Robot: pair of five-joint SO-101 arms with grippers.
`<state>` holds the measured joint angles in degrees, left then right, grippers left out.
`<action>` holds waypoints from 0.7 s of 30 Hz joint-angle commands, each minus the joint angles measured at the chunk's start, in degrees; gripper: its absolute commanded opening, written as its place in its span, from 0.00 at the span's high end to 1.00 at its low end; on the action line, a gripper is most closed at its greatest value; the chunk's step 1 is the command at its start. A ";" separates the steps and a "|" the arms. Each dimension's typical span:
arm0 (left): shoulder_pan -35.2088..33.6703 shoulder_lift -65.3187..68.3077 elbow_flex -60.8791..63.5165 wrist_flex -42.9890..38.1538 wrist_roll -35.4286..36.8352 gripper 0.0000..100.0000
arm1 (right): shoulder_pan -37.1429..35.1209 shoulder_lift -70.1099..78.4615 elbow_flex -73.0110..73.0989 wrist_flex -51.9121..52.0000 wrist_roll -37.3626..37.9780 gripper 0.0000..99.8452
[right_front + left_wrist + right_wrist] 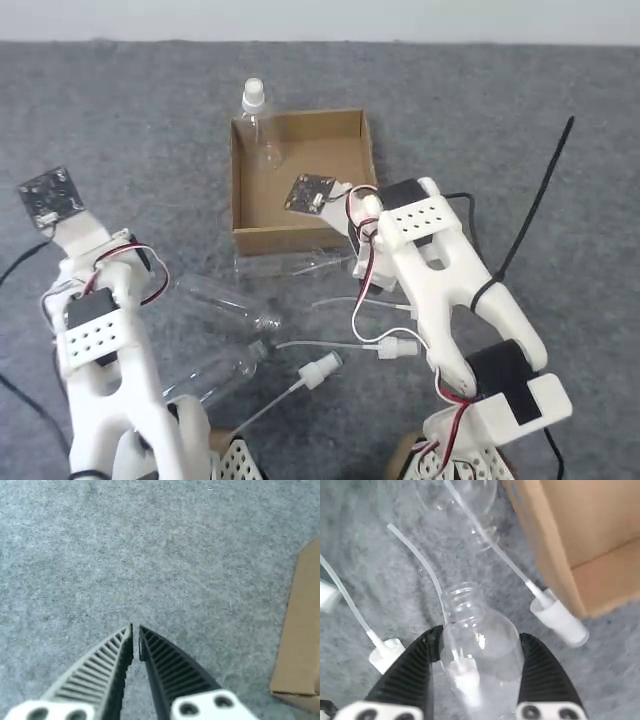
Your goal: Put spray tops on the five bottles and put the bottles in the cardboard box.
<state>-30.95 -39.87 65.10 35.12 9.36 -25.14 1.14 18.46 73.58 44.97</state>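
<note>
My right claw (481,634) pinches the clear bottle (462,602) mid-body, just beside the box (560,540). I judge it light, slick, thin-walled: hold gently below the shoulder. My left claw (135,630): pressed together, near box.

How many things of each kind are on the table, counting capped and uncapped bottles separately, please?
Bottle with spray top: 1
Bottles without tops: 4
Loose spray tops: 4
Cardboard box: 1
Total: 10
</note>
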 commanded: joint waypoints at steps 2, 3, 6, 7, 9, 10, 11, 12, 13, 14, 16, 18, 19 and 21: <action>0.00 -2.55 -0.57 -0.53 -0.88 0.99 | 3.65 -1.10 -3.96 2.86 -8.62 0.94; 0.00 -2.55 -0.57 -0.53 -0.88 0.99 | 4.79 -1.10 -3.96 3.12 -10.11 0.94; 0.00 -2.55 -0.57 -0.53 -0.88 0.99 | 8.75 -1.01 -3.78 3.12 -13.98 0.94; 0.00 -2.55 -0.57 -0.53 -0.88 0.99 | 10.07 -1.01 -3.78 3.12 -14.95 0.94; 0.00 -2.55 -0.57 -0.53 -0.88 0.99 | 12.70 -1.01 -3.69 3.12 -16.97 0.94; 0.00 -2.55 -0.57 -0.53 -0.88 0.99 | 13.93 -0.92 -3.69 3.12 -18.11 0.94; 0.00 -2.55 -0.57 -0.53 -0.88 0.99 | 15.16 -0.84 -3.69 3.12 -19.16 0.94; 0.00 -2.55 -0.57 -0.53 -0.88 0.99 | 16.40 -0.57 -3.69 3.12 -20.13 0.94; 0.00 -2.55 -0.57 -0.53 -0.88 0.99 | 17.54 -0.40 -3.60 3.03 -20.84 0.94; 0.00 -2.55 -0.57 -0.53 -0.88 0.99 | 18.59 -0.40 -3.52 2.95 -21.45 0.94; 0.00 -2.55 -0.57 -0.53 -0.88 0.99 | 20.70 -0.40 -2.73 2.59 -21.89 0.94; 0.00 -2.55 -0.57 -0.53 -0.88 0.99 | 21.93 -0.31 -2.29 2.51 -21.80 0.94; 0.00 -2.55 -0.57 -0.53 -0.88 0.99 | 22.37 -0.31 -1.76 2.42 -21.80 0.94; 0.00 -2.55 -0.57 -0.53 -0.88 0.99 | 23.08 -0.40 -0.09 0.48 -21.54 0.94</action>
<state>-30.95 -39.87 65.10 35.12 8.92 -4.13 1.14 18.46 76.13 24.04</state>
